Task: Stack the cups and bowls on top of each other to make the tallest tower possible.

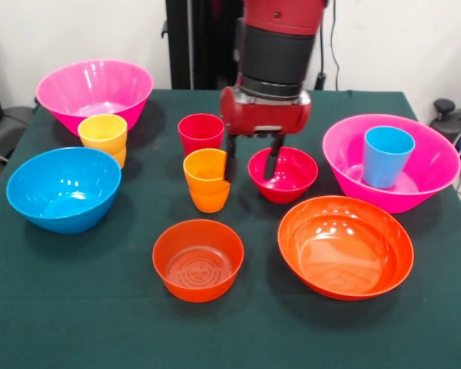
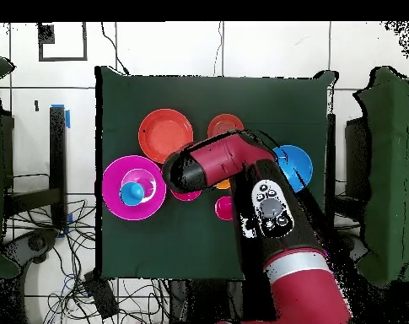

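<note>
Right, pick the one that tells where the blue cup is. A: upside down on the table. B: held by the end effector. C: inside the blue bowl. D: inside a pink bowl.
D: the blue cup stands upright inside the pink bowl.

A close front camera looks slightly down across the green table [image 1: 77,307]; the higher overhead camera shares it.

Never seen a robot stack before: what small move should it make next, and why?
Probably slide sideways over the crimson bowl and close. The gripper hangs open and empty between the orange cup and the crimson bowl, one finger already over the bowl.
</note>
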Tool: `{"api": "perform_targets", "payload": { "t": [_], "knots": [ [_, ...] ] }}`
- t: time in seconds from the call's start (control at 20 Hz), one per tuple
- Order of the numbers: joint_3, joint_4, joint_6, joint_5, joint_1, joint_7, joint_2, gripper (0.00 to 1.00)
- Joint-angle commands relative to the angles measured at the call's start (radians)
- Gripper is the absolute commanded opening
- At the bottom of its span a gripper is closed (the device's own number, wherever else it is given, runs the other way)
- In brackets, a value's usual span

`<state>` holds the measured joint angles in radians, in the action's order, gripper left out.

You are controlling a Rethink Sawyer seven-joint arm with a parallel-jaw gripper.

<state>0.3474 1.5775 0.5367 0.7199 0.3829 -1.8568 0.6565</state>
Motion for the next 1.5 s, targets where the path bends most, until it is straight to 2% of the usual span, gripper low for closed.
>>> {"api": "perform_targets", "payload": {
  "t": [0.05,0.25,0.35,0.45,0.6,0.75,0.9,1.15,1.5],
  "knots": [
    [0.107,-0.039,0.076,0.092,0.072,0.361,-0.102,1.00],
    [0.127,-0.063,0.090,0.099,0.083,0.364,-0.131,1.00],
    [0.128,-0.100,0.080,0.110,0.070,0.338,-0.166,1.00],
    [0.151,-0.130,0.109,0.095,0.071,0.361,-0.193,1.00],
    [0.162,-0.145,0.122,0.088,0.065,0.367,-0.204,1.00],
    [0.166,-0.150,0.123,0.075,0.049,0.329,-0.214,1.00],
    [0.162,-0.178,0.161,0.070,0.030,0.325,-0.235,1.00],
    [0.148,-0.206,0.157,0.109,0.032,0.349,-0.257,1.00],
    [0.126,-0.194,0.148,0.162,0.050,0.391,-0.220,1.00]
  ]
}}
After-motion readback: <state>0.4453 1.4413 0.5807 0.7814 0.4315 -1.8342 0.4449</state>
